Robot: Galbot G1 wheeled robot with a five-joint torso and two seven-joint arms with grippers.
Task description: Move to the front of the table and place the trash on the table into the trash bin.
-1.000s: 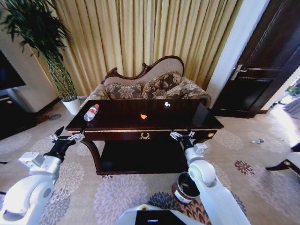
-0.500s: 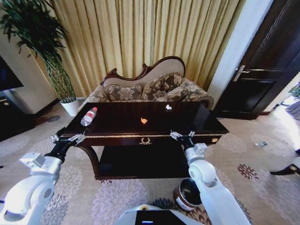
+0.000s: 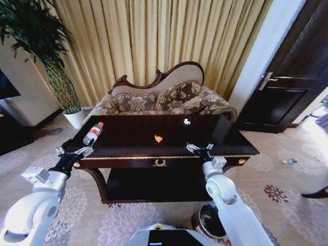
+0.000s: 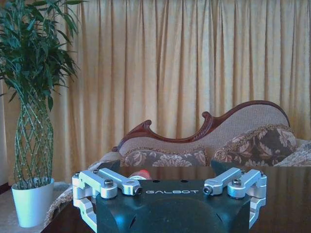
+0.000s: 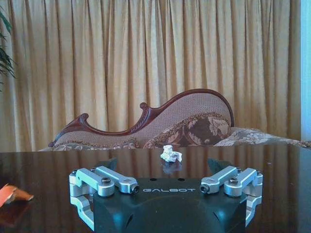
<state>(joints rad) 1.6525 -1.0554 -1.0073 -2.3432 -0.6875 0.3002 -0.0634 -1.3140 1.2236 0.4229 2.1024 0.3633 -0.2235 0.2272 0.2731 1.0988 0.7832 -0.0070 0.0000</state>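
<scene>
along the table's [image 3: 128, 160] front edge, my left gripper [image 3: 74, 151] and right gripper [image 3: 199, 149] hover with fingers spread, bottle [image 3: 93, 133] at left edge, orange scrap [image 3: 158, 138] mid-table, white scrap [image 3: 186, 122] near back edge

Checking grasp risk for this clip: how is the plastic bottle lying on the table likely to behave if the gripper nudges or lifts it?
The plastic bottle lies on its side near the left end of the glossy table, so a nudge would probably roll or slide it. It looks clear and possibly empty, so likely light, and its thin walls may dent under a squeeze. The left gripper, open, sits nearest.
</scene>
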